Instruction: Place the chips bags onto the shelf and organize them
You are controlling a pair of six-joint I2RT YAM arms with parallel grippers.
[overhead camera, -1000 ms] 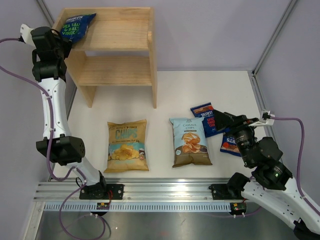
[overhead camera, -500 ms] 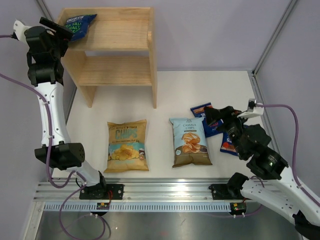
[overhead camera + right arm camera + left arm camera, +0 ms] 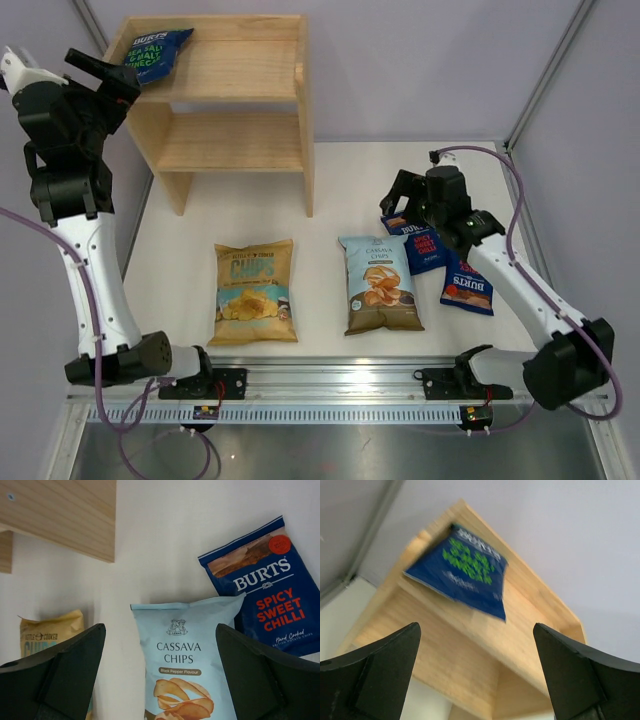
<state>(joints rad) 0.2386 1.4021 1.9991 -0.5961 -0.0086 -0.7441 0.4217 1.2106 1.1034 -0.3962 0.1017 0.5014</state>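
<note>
Dark-blue BURTS bag (image 3: 152,52), green lettering, is lying far left on shelf (image 3: 240,65) top tier; left gripper (image 3: 475,630) and right gripper (image 3: 160,630) are hanging, jaws released.

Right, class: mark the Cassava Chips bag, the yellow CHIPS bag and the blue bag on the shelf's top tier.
Cassava Chips bag (image 3: 381,285): top external view, middle of its front.
yellow CHIPS bag (image 3: 254,292): top external view, middle of its front.
blue bag (image 3: 470,562): left wrist view, on its green lettering.
</note>
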